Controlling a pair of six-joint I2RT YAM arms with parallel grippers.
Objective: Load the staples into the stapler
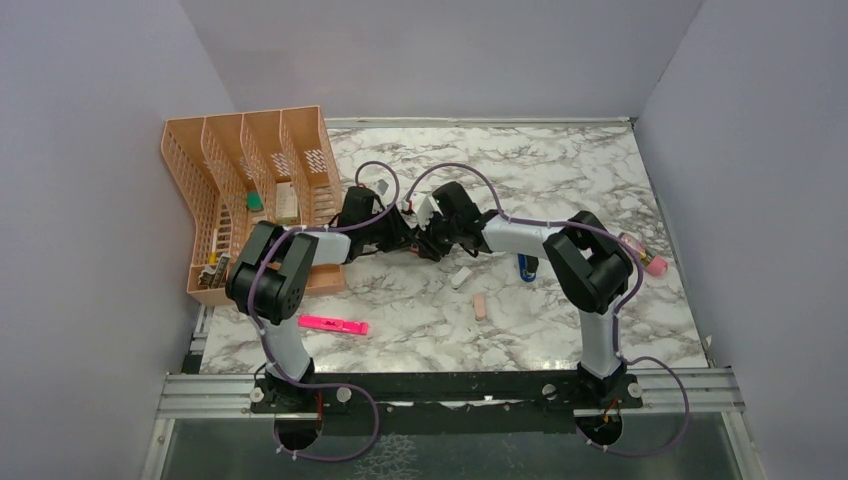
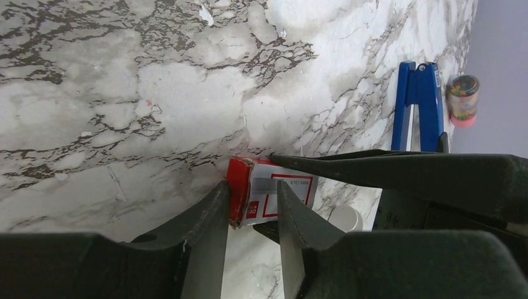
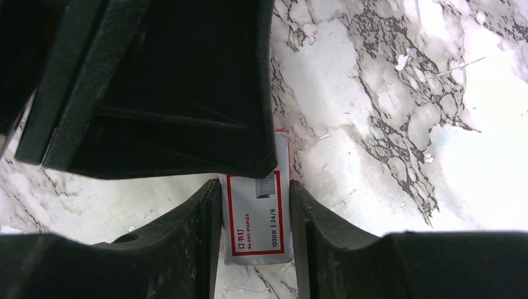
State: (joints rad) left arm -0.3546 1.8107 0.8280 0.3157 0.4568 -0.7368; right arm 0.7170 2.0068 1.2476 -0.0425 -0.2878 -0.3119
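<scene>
The step in hand looks like opening the staples box (image 3: 258,218), which lies mid-bench (image 1: 560,160) with the blue stapler (image 2: 417,106) apart from it. The right tool (image 3: 254,187) is clamped on its long sides, while the left tool (image 2: 252,187) straddles its red end, though its grip cannot be told. Next, the tray likely needs a straight pull, as the marbled bench looks slick between plain lilac walls (image 1: 450,50).

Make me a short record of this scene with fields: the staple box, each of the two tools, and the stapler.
staple box: on the marble table, between both tools
left tool: straddles the box's red end, grip unclear
right tool: flanks the box's long sides, grip unclear
stapler: blue, on the table, apart from the box
</scene>
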